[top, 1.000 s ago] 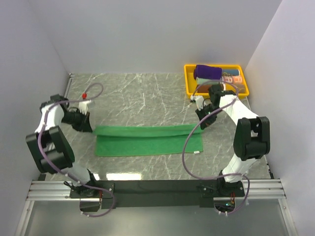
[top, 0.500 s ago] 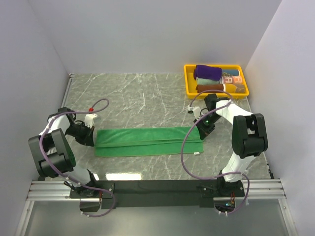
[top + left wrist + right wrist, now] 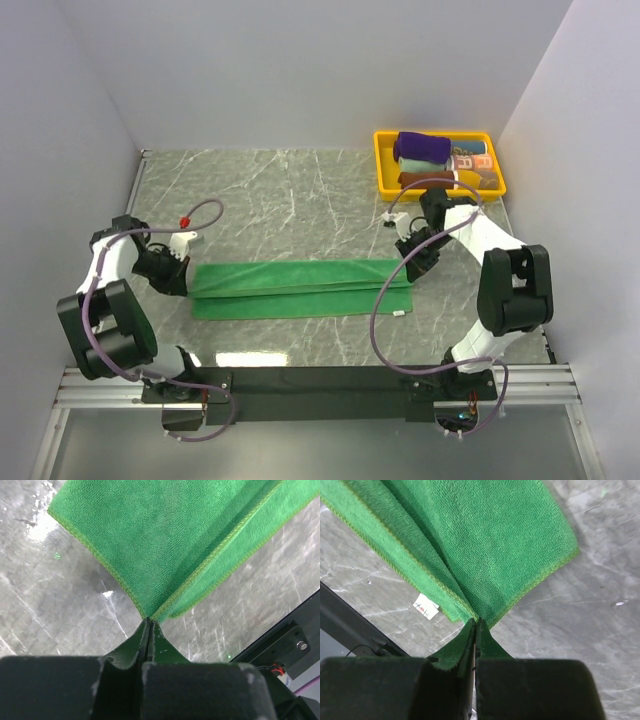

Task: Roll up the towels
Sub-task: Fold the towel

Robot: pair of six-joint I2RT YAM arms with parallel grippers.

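Moved: both arms nearer and lower. Green towel (image 3: 300, 290): folded lengthwise, flat mid-table; likely soft, limp, light, best taken by its hemmed corners. Left gripper (image 3: 149, 622) and right gripper (image 3: 476, 622): pinched shut on its end corners. Purple towel (image 3: 422, 148): in tray (image 3: 383, 172).

Grey, white-veined marble tabletop (image 3: 300, 190) between plain pale walls (image 3: 320, 70), aluminium rails (image 3: 320, 378) along the near edge.
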